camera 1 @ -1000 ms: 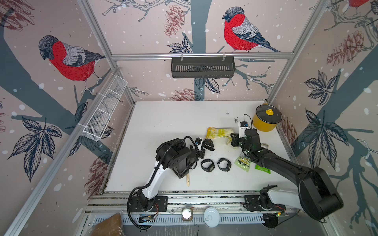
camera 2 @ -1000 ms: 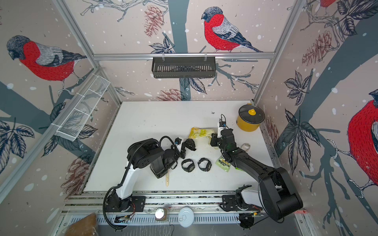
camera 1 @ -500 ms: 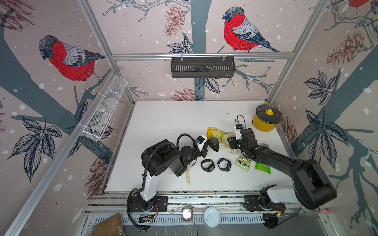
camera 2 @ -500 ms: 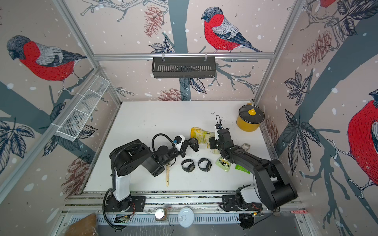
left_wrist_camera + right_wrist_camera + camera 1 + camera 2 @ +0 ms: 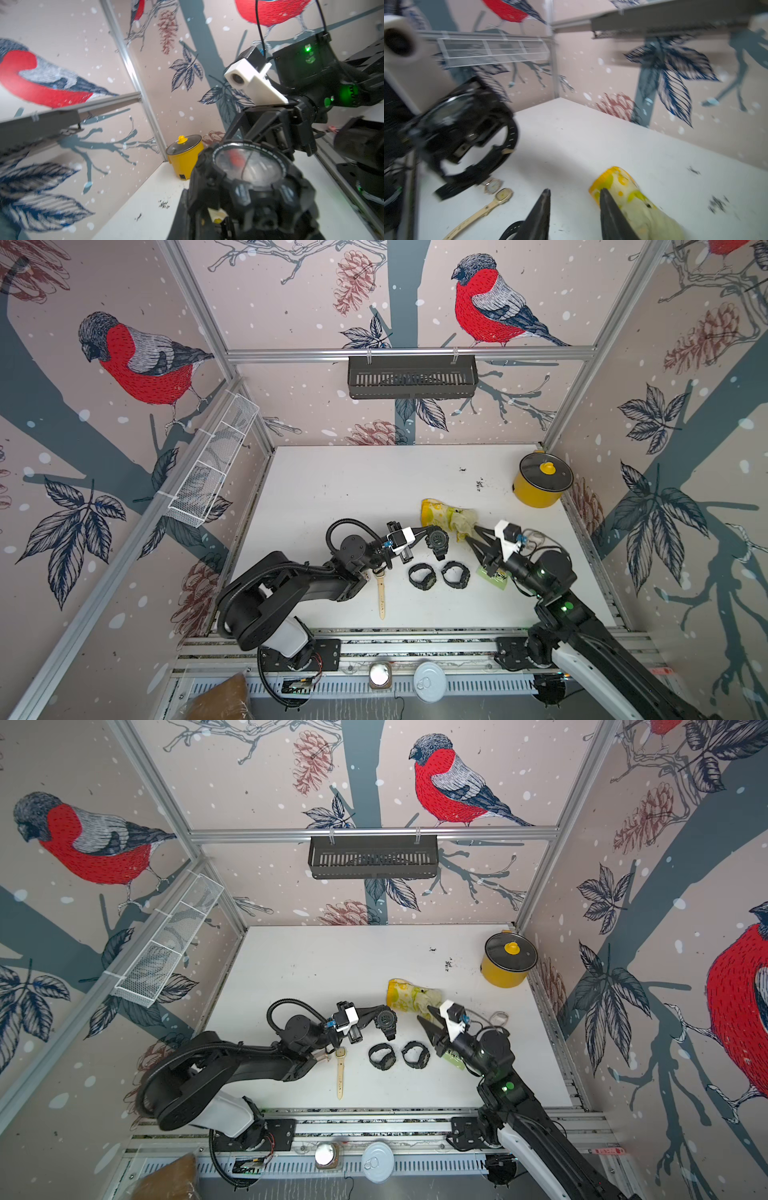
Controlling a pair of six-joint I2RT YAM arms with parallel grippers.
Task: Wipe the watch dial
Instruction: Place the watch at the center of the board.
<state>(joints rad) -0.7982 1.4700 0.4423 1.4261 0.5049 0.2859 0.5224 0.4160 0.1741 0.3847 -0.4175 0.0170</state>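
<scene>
left gripper point(image 5: 428, 536): clamped tight on the black watch point(image 5: 437, 540); the arm reaches in from about 8 o'clock on the table point(image 5: 353, 489)

black watch: pretty much dead centre of the table in both top views; in the right wrist view it looks lifted clear of the surface, with the strap ends hanging loose

dial point(image 5: 248, 164): round glass face turned toward the left wrist camera; shiny with reflections, so I can't read anything on it

right gripper point(image 5: 471, 532): jaws spread apart with nothing between them; sits at 3 o'clock of the held watch, near it but not touching; the gap is plain in the right wrist view point(image 5: 575, 191)

yellow cloth point(image 5: 446, 516): crumpled, lemon-ish print, lying on the table at 1 o'clock of the held watch and just beside it; in the right wrist view one finger of the right gripper overlaps its edge, and I can't tell if it's actually touching

spare black watch point(image 5: 422, 576): flat on the table at 7 o'clock of the held one; strap looped shut

second spare watch point(image 5: 456, 573): right beside the first, at 5 o'clock of the held one

gold watch point(image 5: 380, 589): pale strap stretched out straight toward 6 o'clock; its head sits close under the left arm

green packet point(image 5: 494, 577): on the table below the right gripper's wrist; partly hidden

yellow pot point(image 5: 540, 483): lid on, off in the 2 o'clock corner, well apart from everything else
</scene>
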